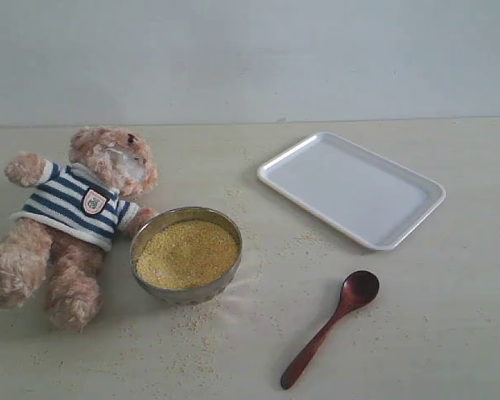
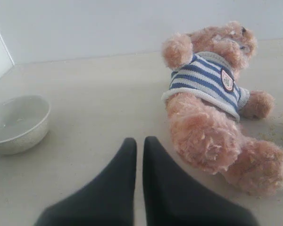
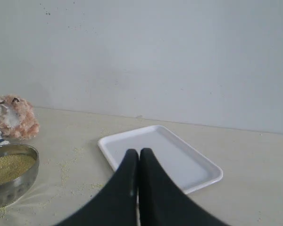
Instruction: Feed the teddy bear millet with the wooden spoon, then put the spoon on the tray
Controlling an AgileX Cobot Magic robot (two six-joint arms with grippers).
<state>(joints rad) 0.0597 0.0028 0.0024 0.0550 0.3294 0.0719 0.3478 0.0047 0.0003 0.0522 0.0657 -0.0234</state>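
The spoon [image 1: 329, 329] is slim, dark reddish-brown and glossy. It lies flat on the worktop [image 1: 450, 317] at the lower right of the exterior frame, with its oval head toward the upper right and its tapered handle running to the lower left, touching nothing else. Near its head, at the upper right, the white tray [image 1: 354, 190] sits at a slant, rectangular with rounded corners and a low rim. Left of centre, fine yellow millet [image 1: 187, 253] fills a round metal bowl [image 1: 187, 293], and loose grains are scattered around it. The fluffy bear [image 1: 75, 221], in a navy-and-white striped shirt with a badge, lies on its back at the far left, one paw just beside the bowl. The left tool [image 2: 139, 143] has its dark fingers together on nothing, near the bear's legs, and a pale bowl [image 2: 16, 123] stands well apart. The right tool [image 3: 136, 153] is likewise closed and holds nothing, pointing toward the tray.
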